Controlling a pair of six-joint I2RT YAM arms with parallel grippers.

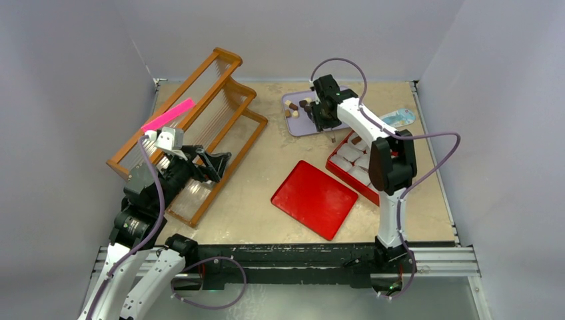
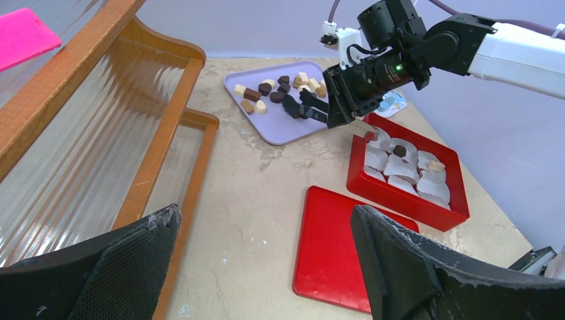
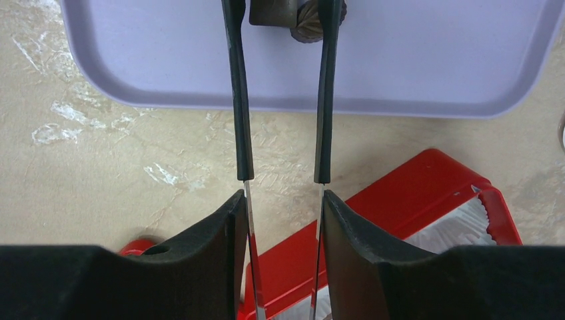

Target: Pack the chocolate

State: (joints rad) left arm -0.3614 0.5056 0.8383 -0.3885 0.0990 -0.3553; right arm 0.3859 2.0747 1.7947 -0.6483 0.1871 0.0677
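Your right gripper point(image 2: 298, 107) reaches over the lavender tray point(image 2: 280, 131), its long thin fingers point(image 3: 238, 100) narrowly parted. A dark piece sits between their tips, but you cannot tell whether they pinch it. Most of the chocolate point(image 2: 265, 89) lies loose on that tray: dark, mid-brown and cream pieces. A dark piece and a cream one rest in the paper cups point(image 2: 402, 184) of the red box point(image 2: 400, 202) beside it. The red lid point(image 2: 326, 247) lies flat on the table near the box. Your left gripper point(image 2: 265, 215) hangs beside the wooden rack point(image 2: 156, 153), spread wide and empty.
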